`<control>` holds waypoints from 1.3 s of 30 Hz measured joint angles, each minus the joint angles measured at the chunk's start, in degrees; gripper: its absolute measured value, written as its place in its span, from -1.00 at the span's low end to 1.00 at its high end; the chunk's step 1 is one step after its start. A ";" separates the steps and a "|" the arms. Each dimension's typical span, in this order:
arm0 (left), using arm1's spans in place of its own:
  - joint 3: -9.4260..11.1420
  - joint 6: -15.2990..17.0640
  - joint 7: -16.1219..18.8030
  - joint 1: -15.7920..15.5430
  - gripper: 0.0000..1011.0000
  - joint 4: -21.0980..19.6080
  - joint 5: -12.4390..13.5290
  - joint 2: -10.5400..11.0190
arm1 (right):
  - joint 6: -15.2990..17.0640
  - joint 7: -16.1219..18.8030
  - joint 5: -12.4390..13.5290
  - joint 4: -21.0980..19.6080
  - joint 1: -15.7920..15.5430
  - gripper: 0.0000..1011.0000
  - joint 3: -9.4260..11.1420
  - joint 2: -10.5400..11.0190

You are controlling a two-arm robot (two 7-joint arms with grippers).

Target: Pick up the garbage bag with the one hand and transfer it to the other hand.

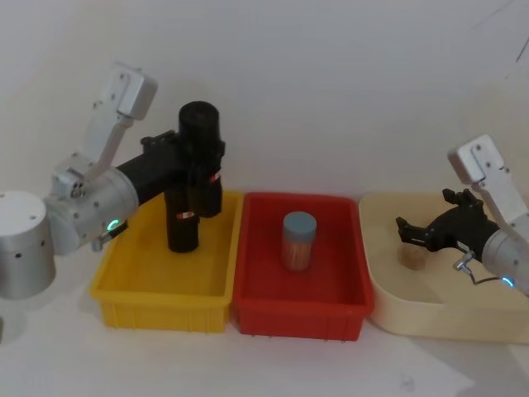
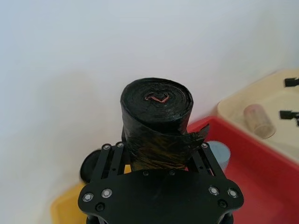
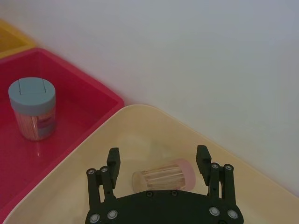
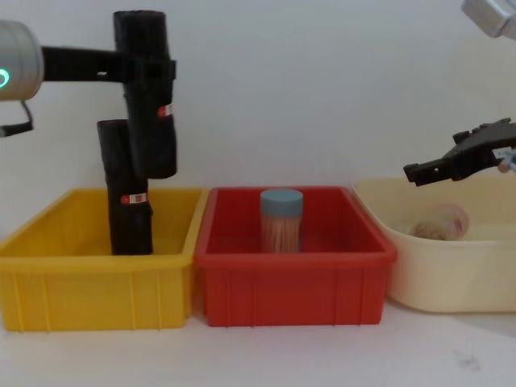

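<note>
The garbage bag (image 4: 150,121) hangs upright in the air above the yellow bin (image 4: 48,274), clear of the bin floor. The left claw (image 4: 149,68) is clamped across it, above the red-and-white label and toward the upper end. Its lower end sits just beside the top of the second roll (image 4: 129,201), which stands inside the yellow bin. You cannot tell from these views whether the two rolls touch.

The right claw (image 3: 158,157) is spread wide and holds nothing. It hovers over the cream tub (image 1: 388,306), above a jar lying on its side (image 3: 163,176), and is well apart from the bag. The red bin (image 4: 290,282), with an upright blue-lidded jar (image 4: 281,219), lies between the two claws.

Judged state: pickup done, handover not yet begun.

Hazards to watch:
- Sideways travel at this height may drag the bag's lower end against the second roll and topple it. Raise first.
- The plastic wrap looks slick, and a loose flap (image 2: 196,137) shows at the grip. A swing could let the roll slide down through the fingers.
- The right claw should close on the free lower length. A grip too near the left claw risks finger collision.
- If you open the left claw before the right claw is firmly closed, the bag drops toward the yellow bin.
</note>
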 joint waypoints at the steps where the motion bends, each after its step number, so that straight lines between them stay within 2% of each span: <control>1: 0.34 -0.02 -0.62 -0.92 0.03 0.63 -0.22 -0.38 | 0.00 0.00 0.00 0.00 0.00 0.99 0.00 0.00; 9: 2.50 -1.03 -4.67 -5.84 0.03 5.77 -1.44 -2.71 | 0.00 0.00 0.00 0.00 0.00 0.99 0.00 0.00; 18: 6.25 -3.98 -10.69 -13.43 0.03 16.74 -2.17 -7.06 | 0.00 0.00 0.00 0.00 0.00 0.99 0.00 0.00; 19: 6.97 -4.73 -11.78 -14.95 0.03 19.14 -2.18 -8.05 | 0.00 0.00 0.00 0.00 0.00 0.99 0.00 0.00; 25: 9.08 -6.94 -14.58 -19.09 0.03 25.97 -2.14 -10.59 | 0.00 0.00 0.00 0.00 0.00 0.99 0.00 0.00; 31: 10.24 -8.19 -16.19 -21.35 0.03 29.71 -2.08 -12.02 | -0.09 0.46 0.13 -0.25 -0.12 0.99 0.13 -0.02; 39: 11.21 -9.26 -17.55 -23.31 0.03 32.88 -2.04 -13.27 | -0.95 3.02 2.16 -1.41 -0.42 0.99 0.49 -0.43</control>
